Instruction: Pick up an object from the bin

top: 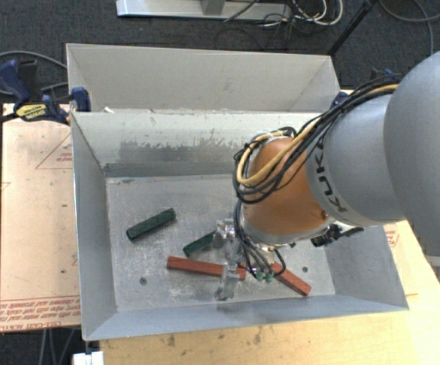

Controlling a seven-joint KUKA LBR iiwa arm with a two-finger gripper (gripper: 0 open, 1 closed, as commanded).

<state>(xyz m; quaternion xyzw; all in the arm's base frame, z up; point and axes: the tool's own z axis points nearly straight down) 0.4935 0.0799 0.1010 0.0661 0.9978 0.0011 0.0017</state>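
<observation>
Grey metal bin (pixel 90 226), floor near front wall: gripper (pixel 226 263) spread open astride right end of red-brown bar (pixel 193 265); contact unclear. Second red bar (pixel 295 284) half hidden behind gripper and cables. Dark green bar (pixel 151 224) toward left wall; shorter green piece (pixel 199 243) partly covered.

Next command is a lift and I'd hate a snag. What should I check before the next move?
1. Gripper over right end of left red-brown bar: ok.
2. That bar gripped: cannot tell.
3. Short dark green bar close beside gripper, may snag: not ok.
4. Other dark green bar apart, at left: ok.
5. Clearance to grey metal bin's front wall: cannot tell.
</observation>
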